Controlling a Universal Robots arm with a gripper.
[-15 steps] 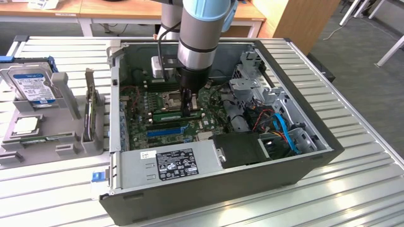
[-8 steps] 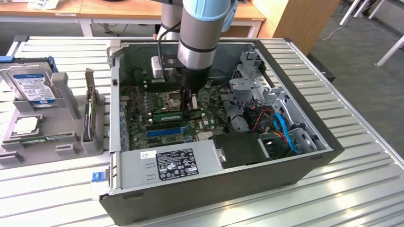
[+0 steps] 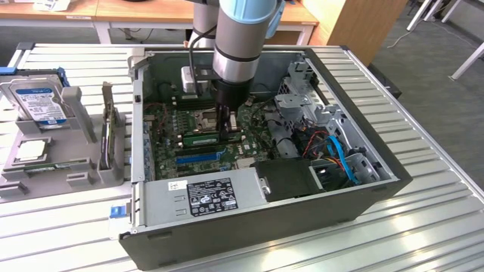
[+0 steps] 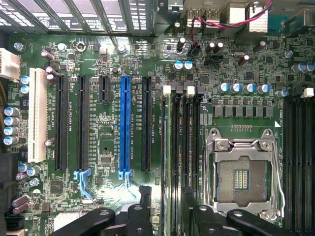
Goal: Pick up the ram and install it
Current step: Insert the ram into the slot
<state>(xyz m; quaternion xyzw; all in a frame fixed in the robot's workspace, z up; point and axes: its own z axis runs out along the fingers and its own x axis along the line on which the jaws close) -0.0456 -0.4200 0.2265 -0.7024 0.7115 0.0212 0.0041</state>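
Hovering inside the open computer case, the gripper spreads its fingers and grasps nothing. We see the ram standing in a motherboard slot between them, beside the empty processor socket. We judge it installed, though we cannot confirm it is fully seated.

The counter is ribbed bare metal, a dull silver. The computer case looks like dark grey painted sheet metal, matt. The arm is smooth, satin metal. The motherboard is glossy green board with a shiny blue plastic slot and a bright metal processor socket. The ram is green board too. The gripper has matt black jaws.
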